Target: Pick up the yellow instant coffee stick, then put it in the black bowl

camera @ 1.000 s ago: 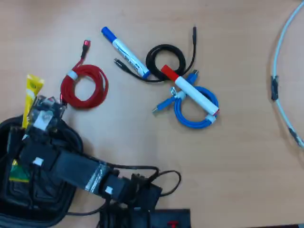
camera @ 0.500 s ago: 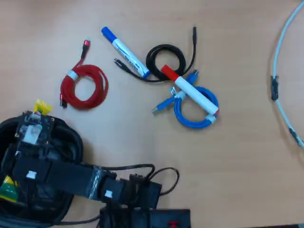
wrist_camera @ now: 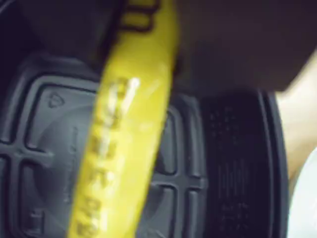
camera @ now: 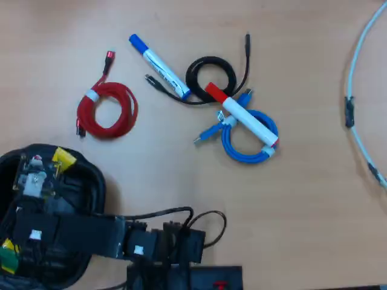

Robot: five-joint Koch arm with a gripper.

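Observation:
The yellow instant coffee stick (wrist_camera: 129, 134) hangs lengthwise through the wrist view, blurred, its upper end between the dark jaws of my gripper (wrist_camera: 148, 25). Under it lies the ribbed base of the black bowl (wrist_camera: 44, 148). In the overhead view my gripper (camera: 45, 172) is over the black bowl (camera: 97, 184) at the lower left. A yellow end of the stick (camera: 63, 158) shows beside the gripper, and its green end (camera: 7, 258) shows below the arm. The gripper is shut on the stick and holds it above the bowl's inside.
On the wooden table lie a red coiled cable (camera: 107, 109), a blue-capped marker (camera: 160, 66), a black coiled cable (camera: 211, 75), a red-capped marker (camera: 242, 115) on a blue coiled cable (camera: 248, 145), and a white cable (camera: 357, 96) at the right edge.

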